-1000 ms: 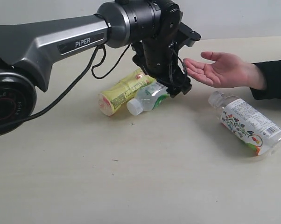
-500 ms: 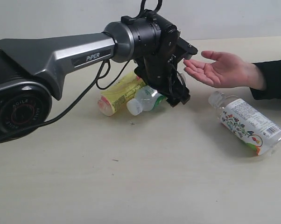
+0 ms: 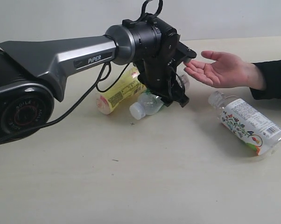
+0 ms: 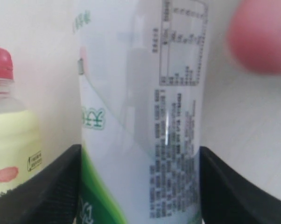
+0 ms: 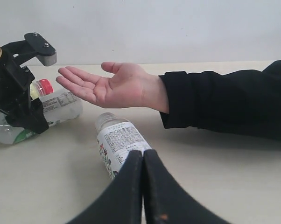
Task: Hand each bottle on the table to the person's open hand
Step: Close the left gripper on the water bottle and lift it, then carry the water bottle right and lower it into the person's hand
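Observation:
My left gripper point(image 3: 171, 95) is shut on the clear bottle with the white cap and green-white label point(image 3: 147, 105). In the left wrist view both black fingers point(image 4: 61, 186) press that bottle's sides point(image 4: 140, 116). The yellow-labelled bottle with a red cap point(image 3: 115, 93) lies right beside it point(image 4: 10, 135). The held bottle's bottom end lies just behind the gripper. The wide floral-label bottle point(image 3: 245, 123) lies on its side on the table point(image 3: 131, 177). The person's open hand point(image 3: 220, 70) hovers palm up close to the gripper. My right gripper point(image 5: 143, 156) is shut and empty.
The person's black sleeve point(image 5: 224, 102) stretches over the table's right side. The left arm's long grey link point(image 3: 61, 51) and its cable point(image 3: 70, 105) span the left half of the exterior view. A plain white wall stands behind the table.
The left gripper has sunk lower over the green-white bottle and its fingers have closed in on it. The bottle's cap end has shifted slightly. The hand and the floral bottle have stayed put.

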You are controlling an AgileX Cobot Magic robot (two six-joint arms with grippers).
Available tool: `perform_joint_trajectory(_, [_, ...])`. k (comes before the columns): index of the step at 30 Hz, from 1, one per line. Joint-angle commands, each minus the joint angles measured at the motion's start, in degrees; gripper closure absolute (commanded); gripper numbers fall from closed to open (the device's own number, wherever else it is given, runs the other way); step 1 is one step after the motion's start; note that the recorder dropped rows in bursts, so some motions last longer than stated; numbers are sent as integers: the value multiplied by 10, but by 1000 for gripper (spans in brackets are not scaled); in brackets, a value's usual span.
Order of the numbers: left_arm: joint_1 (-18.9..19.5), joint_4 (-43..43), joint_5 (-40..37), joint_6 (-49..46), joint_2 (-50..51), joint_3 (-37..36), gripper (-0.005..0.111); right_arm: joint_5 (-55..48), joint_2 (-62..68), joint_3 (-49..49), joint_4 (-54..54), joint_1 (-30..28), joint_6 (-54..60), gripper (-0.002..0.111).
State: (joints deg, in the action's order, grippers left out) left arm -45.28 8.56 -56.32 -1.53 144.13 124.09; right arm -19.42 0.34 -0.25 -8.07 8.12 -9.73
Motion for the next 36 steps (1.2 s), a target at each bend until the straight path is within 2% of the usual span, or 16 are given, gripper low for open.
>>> perform_joint_trajectory(1, [0, -1, -28, 5, -2, -2, 107, 4, -3, 3, 2, 2, 1, 108])
perform_joint_trajectory(14, [-5, -4, -122, 25, -33, -2, 107, 4, -3, 3, 2, 2, 1, 108])
perform_joint_trajectory(28, [-66, 11, -136, 42, -87, -2, 107, 4, -3, 3, 2, 2, 1, 108])
perform_joint_trajectory(31, [-89, 10, -136, 57, -110, -2, 107, 4, -3, 3, 2, 2, 1, 108])
perform_joint_trajectory(33, [-102, 10, -136, 99, -125, -2, 107, 4, -3, 3, 2, 2, 1, 108])
perform_joint_trajectory(35, [-107, 7, -136, 188, -136, 0, 107, 4, -3, 3, 2, 2, 1, 108])
perform_joint_trajectory(36, [-107, -5, -111, 223, -137, 11, 107, 4, -3, 3, 2, 2, 1, 108])
